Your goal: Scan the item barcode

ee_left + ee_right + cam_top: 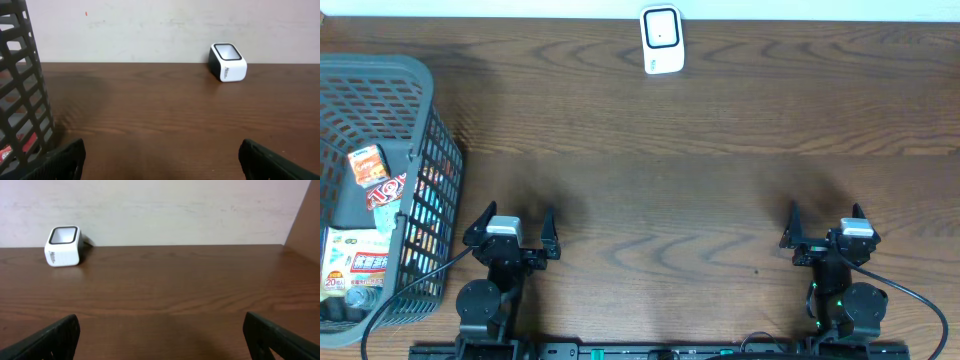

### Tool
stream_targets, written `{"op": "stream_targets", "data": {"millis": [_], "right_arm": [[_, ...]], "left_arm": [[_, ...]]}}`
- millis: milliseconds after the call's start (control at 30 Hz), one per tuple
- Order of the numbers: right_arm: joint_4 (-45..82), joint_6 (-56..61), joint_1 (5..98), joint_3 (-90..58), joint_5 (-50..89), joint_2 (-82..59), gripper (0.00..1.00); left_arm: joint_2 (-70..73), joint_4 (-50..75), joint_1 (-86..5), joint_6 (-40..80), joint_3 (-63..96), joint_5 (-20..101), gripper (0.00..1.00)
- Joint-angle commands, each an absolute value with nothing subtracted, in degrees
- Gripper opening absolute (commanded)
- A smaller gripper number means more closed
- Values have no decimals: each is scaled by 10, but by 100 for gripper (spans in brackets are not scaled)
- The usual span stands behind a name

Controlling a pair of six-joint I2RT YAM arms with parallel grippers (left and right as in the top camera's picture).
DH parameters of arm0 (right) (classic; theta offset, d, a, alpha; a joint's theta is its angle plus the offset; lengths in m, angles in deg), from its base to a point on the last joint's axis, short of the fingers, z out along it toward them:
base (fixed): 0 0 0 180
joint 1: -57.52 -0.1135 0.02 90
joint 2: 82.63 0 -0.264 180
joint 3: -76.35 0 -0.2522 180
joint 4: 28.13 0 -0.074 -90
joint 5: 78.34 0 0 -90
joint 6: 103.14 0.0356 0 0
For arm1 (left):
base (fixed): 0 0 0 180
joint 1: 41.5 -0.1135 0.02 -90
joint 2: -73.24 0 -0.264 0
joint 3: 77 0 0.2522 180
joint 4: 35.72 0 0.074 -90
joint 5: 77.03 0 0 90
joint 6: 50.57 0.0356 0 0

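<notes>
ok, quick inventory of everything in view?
table: one, dark brown wood, under everything
basket: one, grey mesh, left edge of the table
packets: several, exact count unclear, mostly white with orange and red print, inside the basket
scanner: one, white with a black face, far edge of the table near the middle
left gripper: one, black, near edge beside the basket, open, empty
right gripper: one, black, near edge on the right, open, empty

I make out only "20" on a pack (355,262) in the basket (375,68); side print on the scanner (228,62) is too blurred
</notes>
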State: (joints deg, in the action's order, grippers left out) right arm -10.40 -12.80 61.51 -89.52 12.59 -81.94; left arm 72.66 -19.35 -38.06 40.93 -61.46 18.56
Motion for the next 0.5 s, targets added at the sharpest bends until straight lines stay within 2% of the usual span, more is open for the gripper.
{"op": "stream_targets", "data": {"millis": [0, 467], "right_arm": [[-102, -137, 613, -896, 133, -819, 99], [-102, -137, 613, -896, 133, -819, 99]], "left_arm": [[730, -184, -379, 409, -630, 183, 98], [729, -183, -379, 409, -630, 169, 98]]}}
